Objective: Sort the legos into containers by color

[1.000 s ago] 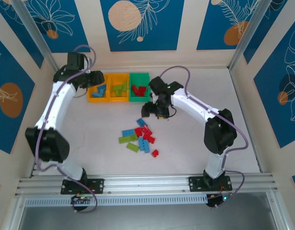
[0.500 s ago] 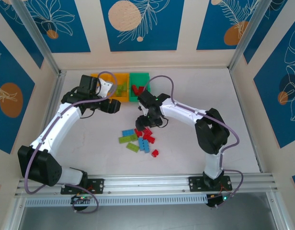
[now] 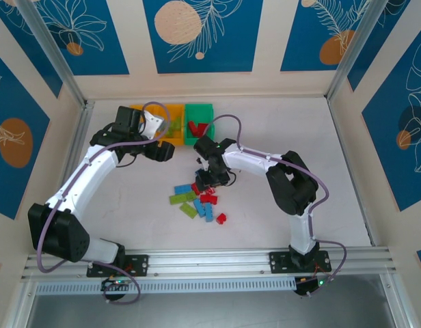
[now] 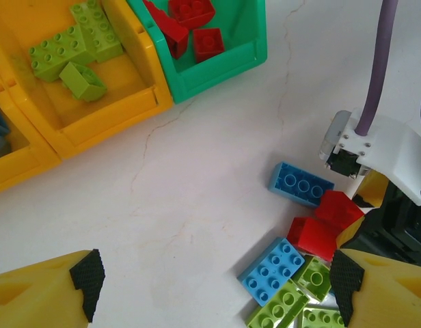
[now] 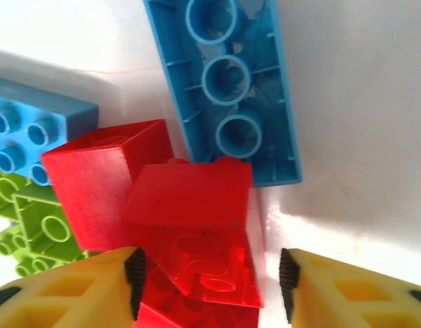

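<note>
Loose legos (image 3: 199, 199) in red, blue and light green lie in a pile mid-table. My right gripper (image 3: 205, 180) is down on the pile's far edge. In the right wrist view its fingers straddle a red brick (image 5: 197, 225), the jaws open with a gap on the right side (image 5: 209, 283). An upturned blue brick (image 5: 227, 89) lies just beyond. My left gripper (image 3: 163, 152) hovers open between the containers and the pile; its wrist view shows the fingers wide apart (image 4: 217, 287) over bare table, with a blue brick (image 4: 279, 270) beside the right finger (image 4: 347, 280).
The green bin (image 4: 217, 75) holds red bricks (image 4: 197, 24). The orange-yellow bin (image 4: 101, 116) beside it holds light green bricks (image 4: 67, 51). A second orange-yellow bin (image 4: 12, 160) at the left holds something blue. A lone red brick (image 3: 221, 219) lies nearest the arm bases.
My left arm swung from over the bins toward the pile and its jaws opened. My right gripper came down from near the green bin onto the pile, its jaws narrowing around the red brick.
</note>
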Available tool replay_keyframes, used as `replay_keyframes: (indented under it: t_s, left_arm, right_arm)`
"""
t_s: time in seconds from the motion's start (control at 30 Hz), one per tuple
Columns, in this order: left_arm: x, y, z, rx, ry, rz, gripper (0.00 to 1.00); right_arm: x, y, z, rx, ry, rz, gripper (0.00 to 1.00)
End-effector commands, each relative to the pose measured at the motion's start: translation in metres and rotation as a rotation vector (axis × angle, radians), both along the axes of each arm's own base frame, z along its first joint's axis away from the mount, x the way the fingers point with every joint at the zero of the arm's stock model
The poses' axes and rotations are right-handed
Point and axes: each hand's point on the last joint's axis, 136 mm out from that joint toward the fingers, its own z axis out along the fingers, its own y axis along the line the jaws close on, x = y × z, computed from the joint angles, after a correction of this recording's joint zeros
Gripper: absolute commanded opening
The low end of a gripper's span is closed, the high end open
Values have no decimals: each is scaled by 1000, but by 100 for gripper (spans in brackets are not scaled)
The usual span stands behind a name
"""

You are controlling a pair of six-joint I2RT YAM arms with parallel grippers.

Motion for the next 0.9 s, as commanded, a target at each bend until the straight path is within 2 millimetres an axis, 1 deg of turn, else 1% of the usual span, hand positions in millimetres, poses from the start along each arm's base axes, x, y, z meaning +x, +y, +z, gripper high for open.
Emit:
replay_keyframes:
  t_s: [0.0, 0.07, 0.13, 0.23, 0.3, 0.37, 0.5, 0.53, 0.6, 0.67, 0.73, 0.83, 0.87]
  left_arm:
    - [1, -7, -1, -10, -7, -32, 87]
    - [2, -8, 0, -12, -9, -29, 88]
    - [2, -7, 0, -10, -11, -30, 88]
    - [1, -6, -2, -2, -10, -33, 88]
    - [0, -6, -4, 2, -5, -38, 88]
    - [0, -6, -6, 5, -5, -41, 88]
    - [2, -4, -7, 17, -10, -35, 88]
    - [2, -4, -7, 19, -12, -31, 88]
    - [3, -3, -6, 21, -15, -27, 88]
    - [3, -3, -5, 18, -16, -23, 88]
    - [3, -4, -4, 7, -14, -17, 89]
    - [3, -4, -2, -6, -11, -2, 89]
    - [3, -4, -1, -8, -11, 3, 89]
  right_arm:
    - [5, -17, -16, -120, -8, -25, 60]
    - [6, -17, -17, -122, -11, -30, 52]
    - [7, -16, -16, -117, -23, -33, 42]
    - [11, -16, -3, -104, -59, -49, 31]
    - [14, -14, 12, -73, -87, -58, 28]
    - [21, -13, 30, -40, -119, -82, 28]
    - [44, -9, 77, 21, -217, -124, 29]
    - [53, -5, 90, 44, -250, -130, 29]
    - [71, 1, 109, 85, -296, -146, 29]
    - [95, 7, 121, 114, -335, -171, 29]
    - [127, 14, 133, 145, -379, -202, 30]
    - [174, 22, 134, 161, -403, -238, 30]
    - [187, 25, 133, 168, -411, -244, 30]
